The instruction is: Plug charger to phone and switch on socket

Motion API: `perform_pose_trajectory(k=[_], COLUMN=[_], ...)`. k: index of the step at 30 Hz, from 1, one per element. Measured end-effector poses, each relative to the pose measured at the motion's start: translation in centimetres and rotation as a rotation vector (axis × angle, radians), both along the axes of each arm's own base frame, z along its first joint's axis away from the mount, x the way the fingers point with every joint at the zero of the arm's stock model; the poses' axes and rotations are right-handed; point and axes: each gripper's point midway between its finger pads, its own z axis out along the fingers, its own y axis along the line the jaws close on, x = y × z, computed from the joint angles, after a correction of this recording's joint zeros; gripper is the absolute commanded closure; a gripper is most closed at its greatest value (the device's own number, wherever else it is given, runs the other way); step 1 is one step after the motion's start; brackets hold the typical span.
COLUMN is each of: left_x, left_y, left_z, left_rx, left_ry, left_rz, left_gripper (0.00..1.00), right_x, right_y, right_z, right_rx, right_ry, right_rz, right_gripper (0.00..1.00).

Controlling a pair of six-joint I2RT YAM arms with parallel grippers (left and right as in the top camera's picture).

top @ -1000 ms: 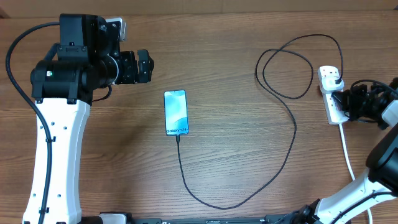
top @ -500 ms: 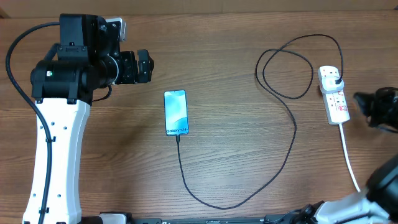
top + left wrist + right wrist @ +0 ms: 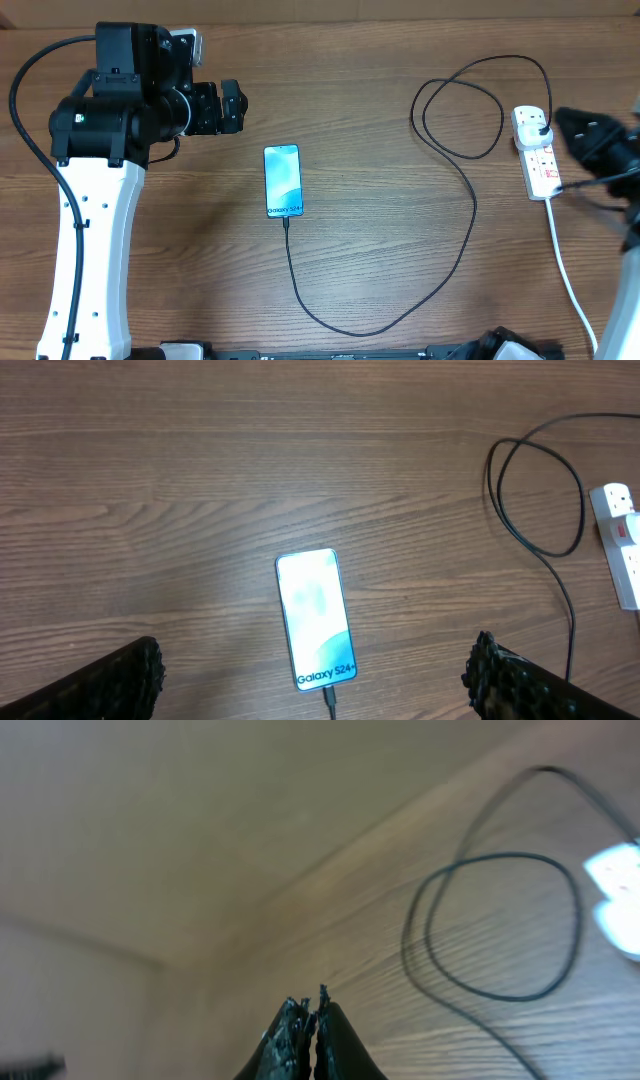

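Observation:
The phone (image 3: 283, 181) lies flat mid-table with its light blue "Galaxy" screen up; it also shows in the left wrist view (image 3: 316, 618). The black charger cable (image 3: 455, 270) has its connector in the phone's near end (image 3: 330, 703). It loops round to its white plug (image 3: 539, 125), seated in the white socket strip (image 3: 541, 165) at the right. My left gripper (image 3: 234, 106) is open, above and left of the phone. My right gripper (image 3: 562, 120) is shut and empty, high above the table near the strip's plug end; its closed tips show in the right wrist view (image 3: 307, 1010).
The strip's thick white cord (image 3: 565, 265) runs toward the table's front right edge. The charger cable forms a loop (image 3: 460, 115) at the back right, also visible in the right wrist view (image 3: 500, 925). A beige wall (image 3: 200, 810) rises behind the table.
My right arm pulled away from the socket strip and rose, with its gripper now high above the table near the strip's plug end. The left arm, phone and cable have not moved.

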Motion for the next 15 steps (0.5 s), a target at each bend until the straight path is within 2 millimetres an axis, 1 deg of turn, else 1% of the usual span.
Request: perform_pose_trajectory(k=[1, 3, 6, 8, 10, 11, 12, 13, 15], left_x=[0.0, 0.0, 0.0, 0.0, 0.0, 0.0, -0.1, 0.0, -0.1], left_y=[0.0, 0.0, 0.0, 0.0, 0.0, 0.0, 0.0, 0.0, 0.0], left_z=[0.0, 0.0, 0.0, 0.0, 0.0, 0.0, 0.0, 0.0, 0.0], left_rx=[0.0, 0.0, 0.0, 0.0, 0.0, 0.0, 0.0, 0.0, 0.0], left_ry=[0.001, 0.0, 0.002, 0.002, 0.002, 0.002, 0.003, 0.002, 0.003], left_rz=[0.0, 0.0, 0.0, 0.0, 0.0, 0.0, 0.0, 0.0, 0.0], left_gripper=[0.0, 0.0, 0.0, 0.0, 0.0, 0.01, 0.0, 0.0, 0.0], right_x=[-0.2, -1.5, -3.6, -4.7, -5.8, -6.3, -6.6, -6.8, -7.2], right_y=[0.4, 3.0, 6.2, 7.3, 7.7, 7.9, 8.1, 8.4, 8.7], right_z=[0.2, 0.8, 0.9, 0.5, -0.3, -0.9, -1.4, -1.8, -2.7], right_rx=[-0.009, -0.093, -0.228, -0.301, -0.374, -0.406, -0.436, -0.455, -0.491], right_ry=[-0.005, -0.026, -0.033, -0.023, 0.012, 0.035, 0.054, 0.066, 0.101], right_rz=[0.008, 0.054, 0.1, 0.112, 0.105, 0.107, 0.114, 0.127, 0.144], right_gripper=[0.93, 0.93, 0.9, 0.85, 0.74, 0.6, 0.29, 0.0, 0.0])
